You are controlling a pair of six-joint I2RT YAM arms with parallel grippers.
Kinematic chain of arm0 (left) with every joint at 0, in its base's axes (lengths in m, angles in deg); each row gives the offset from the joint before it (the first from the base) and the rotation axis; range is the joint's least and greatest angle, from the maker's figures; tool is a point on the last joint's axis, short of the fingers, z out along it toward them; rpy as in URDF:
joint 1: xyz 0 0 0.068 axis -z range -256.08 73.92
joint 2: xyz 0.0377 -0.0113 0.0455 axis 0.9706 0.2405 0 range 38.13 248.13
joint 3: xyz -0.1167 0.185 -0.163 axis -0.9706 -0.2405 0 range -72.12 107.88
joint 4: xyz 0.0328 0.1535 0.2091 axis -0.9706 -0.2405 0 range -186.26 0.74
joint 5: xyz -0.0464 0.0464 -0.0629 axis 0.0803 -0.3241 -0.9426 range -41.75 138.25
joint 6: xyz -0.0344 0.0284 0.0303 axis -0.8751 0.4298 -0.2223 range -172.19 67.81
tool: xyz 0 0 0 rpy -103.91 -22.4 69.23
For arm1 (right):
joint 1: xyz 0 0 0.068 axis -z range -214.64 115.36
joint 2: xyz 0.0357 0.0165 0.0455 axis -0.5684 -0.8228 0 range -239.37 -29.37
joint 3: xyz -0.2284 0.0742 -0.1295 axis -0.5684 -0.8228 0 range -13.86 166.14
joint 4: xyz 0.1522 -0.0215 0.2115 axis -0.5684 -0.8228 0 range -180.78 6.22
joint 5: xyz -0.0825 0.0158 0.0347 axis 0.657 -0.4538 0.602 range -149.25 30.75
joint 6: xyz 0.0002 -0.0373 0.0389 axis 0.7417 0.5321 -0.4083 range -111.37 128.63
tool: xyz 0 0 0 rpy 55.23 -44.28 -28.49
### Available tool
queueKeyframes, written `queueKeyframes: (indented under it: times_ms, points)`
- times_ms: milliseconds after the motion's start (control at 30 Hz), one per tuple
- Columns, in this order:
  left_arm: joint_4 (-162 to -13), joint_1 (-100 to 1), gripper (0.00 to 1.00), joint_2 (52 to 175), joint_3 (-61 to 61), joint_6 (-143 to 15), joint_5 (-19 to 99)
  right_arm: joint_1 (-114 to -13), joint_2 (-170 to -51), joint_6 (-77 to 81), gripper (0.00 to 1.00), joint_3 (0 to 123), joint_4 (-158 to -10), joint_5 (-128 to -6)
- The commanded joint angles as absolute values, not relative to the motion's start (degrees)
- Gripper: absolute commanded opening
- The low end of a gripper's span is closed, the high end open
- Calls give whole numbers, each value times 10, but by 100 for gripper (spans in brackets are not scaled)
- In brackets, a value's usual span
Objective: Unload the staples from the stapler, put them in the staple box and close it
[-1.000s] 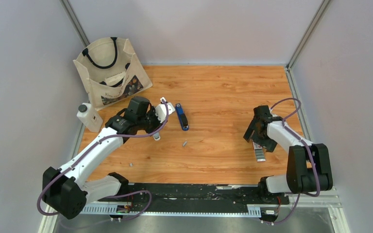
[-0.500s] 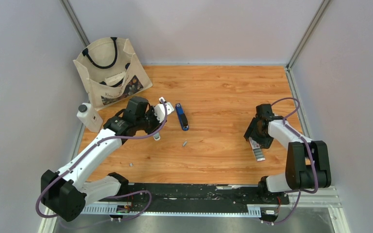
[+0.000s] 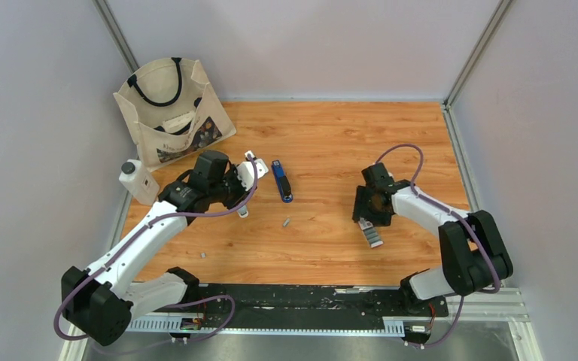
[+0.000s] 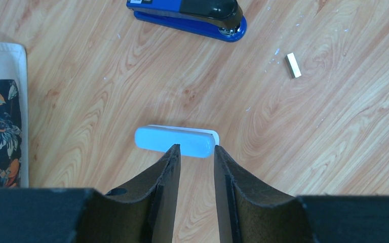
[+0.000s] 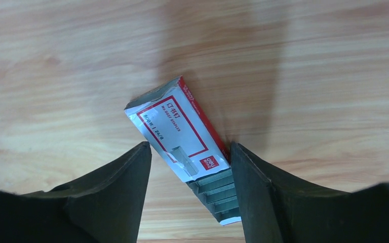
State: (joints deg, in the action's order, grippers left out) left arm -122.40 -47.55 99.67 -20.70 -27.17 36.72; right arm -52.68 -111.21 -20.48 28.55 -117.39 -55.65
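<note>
The blue and black stapler (image 3: 281,180) lies closed on the wooden table; the left wrist view shows it too (image 4: 187,15). My left gripper (image 3: 241,180) hovers just left of it with its tips (image 4: 195,148) well above a white oblong piece (image 4: 176,140), which is blurred. A short grey staple strip (image 3: 286,222) lies in front of the stapler, and another (image 3: 203,255) near the front edge. My right gripper (image 3: 367,219) is open, its jaws astride the red-and-white staple box (image 5: 174,131), whose open end shows grey staple strips (image 5: 218,195). Its right finger touches the box.
A canvas tote bag (image 3: 173,109) stands at the back left. A white bottle with a black cap (image 3: 137,180) stands left of my left arm. A small pale strip (image 4: 294,65) lies on the wood near the stapler. Grey walls close in three sides.
My right gripper has swung left towards the table's middle, and the red-and-white box has moved left with it. The left arm has barely moved.
</note>
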Motion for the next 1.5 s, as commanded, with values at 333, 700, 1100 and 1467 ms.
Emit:
queueKeyframes:
  times_ms: [333,700,1100,1467]
  points:
    - [-1236,-473,40,962,-193,-255,388,-754,-1191,-208,62,322,-1134,-621]
    - [-1244,-473,40,953,-196,-250,394,-883,-1228,-141,63,372,-1123,-666]
    - [-1244,-473,40,953,-196,-251,393,-926,-1253,-113,63,405,-1133,-683]
    - [-1248,-473,40,955,-181,-251,388,-902,-1216,-139,78,429,-1137,-620]
